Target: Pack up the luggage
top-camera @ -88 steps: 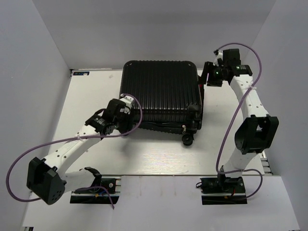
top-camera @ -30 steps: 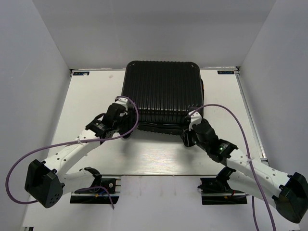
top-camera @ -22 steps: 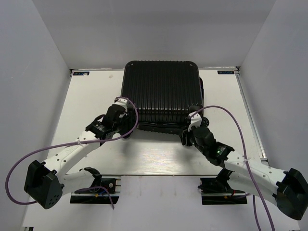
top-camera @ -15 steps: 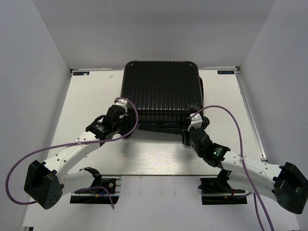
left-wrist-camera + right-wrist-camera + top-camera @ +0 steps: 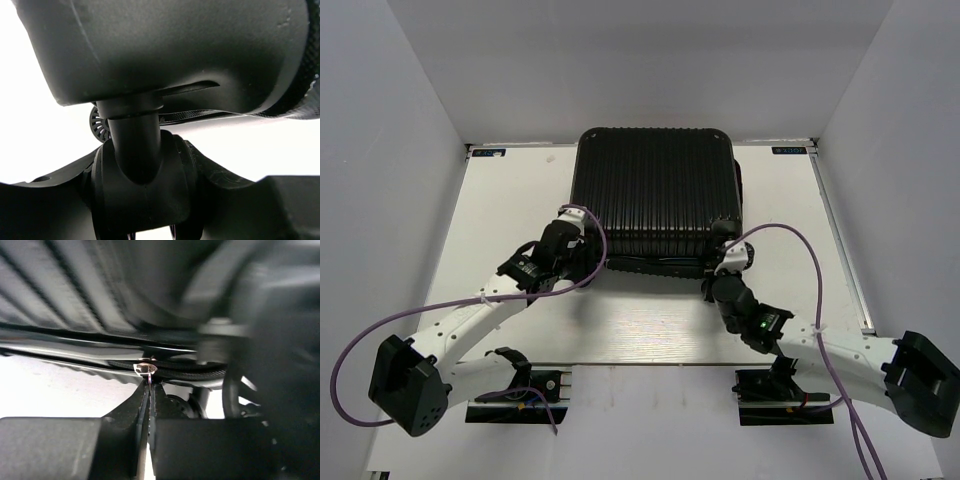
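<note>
A black ribbed hard-shell suitcase point(image 5: 655, 190) lay flat, lid down, at the far middle of the white table point(image 5: 500, 200), its wheeled edge facing the arms. The left gripper point(image 5: 578, 225) sat at the near-left corner, fingers flanking a caster point(image 5: 135, 175); whether they gripped it could not be told. The right gripper point(image 5: 148, 390), at the near-right corner, had its fingers pressed together on the silver zipper pull point(image 5: 146, 369). The zipper seam ran left to right, with bare table nearer the arms.

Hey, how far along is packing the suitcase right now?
Looks done: the luggage lies flat with its shell closed. In hand: the left gripper is closed around a wheel caster at the near-left corner, and the right gripper pinches the zipper pull at the near-right corner. Left: running the zip around. How much is already zipped cannot be seen.
</note>
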Motion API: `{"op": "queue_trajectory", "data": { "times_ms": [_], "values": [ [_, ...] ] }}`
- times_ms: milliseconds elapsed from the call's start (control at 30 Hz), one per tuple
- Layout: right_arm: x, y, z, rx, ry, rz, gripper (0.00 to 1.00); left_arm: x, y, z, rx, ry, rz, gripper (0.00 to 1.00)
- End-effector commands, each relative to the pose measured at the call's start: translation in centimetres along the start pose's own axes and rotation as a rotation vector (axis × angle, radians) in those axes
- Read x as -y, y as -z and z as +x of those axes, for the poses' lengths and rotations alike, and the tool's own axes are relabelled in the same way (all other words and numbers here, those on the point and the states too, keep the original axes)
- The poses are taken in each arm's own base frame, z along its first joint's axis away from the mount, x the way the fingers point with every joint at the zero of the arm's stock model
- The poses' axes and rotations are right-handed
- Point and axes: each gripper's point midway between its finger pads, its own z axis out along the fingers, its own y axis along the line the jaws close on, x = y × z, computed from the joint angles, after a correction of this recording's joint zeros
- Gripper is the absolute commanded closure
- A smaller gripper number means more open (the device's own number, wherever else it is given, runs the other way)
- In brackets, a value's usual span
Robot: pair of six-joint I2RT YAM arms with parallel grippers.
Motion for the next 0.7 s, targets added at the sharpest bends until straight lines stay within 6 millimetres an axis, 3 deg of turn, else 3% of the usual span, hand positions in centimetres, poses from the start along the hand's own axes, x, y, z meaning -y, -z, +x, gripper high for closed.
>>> {"op": "queue_trajectory", "data": {
  "times_ms": [0,33,433,667],
  "values": [
    [4.4,0.5,-2.1,0.12,-0.111,0.231,1.0,-2.9,0.7,0.6,-0.047,-0.056,-0.119,1.0],
    [5.9,0.8,-1.4,0.124,-0.103,0.293,1.0,-3.3,0.6,0.6,-0.052,-0.057,-0.139,1.0],
    [11.4,1.8,1.3,0.18,-0.157,0.493,1.0,-5.7,0.5,-0.4,-0.08,-0.028,-0.175,1.0],
    [12.3,0.9,1.0,0.2,-0.203,0.448,1.0,-6.2,-0.3,-0.8,-0.097,-0.048,-0.173,1.0]
  ]
}}
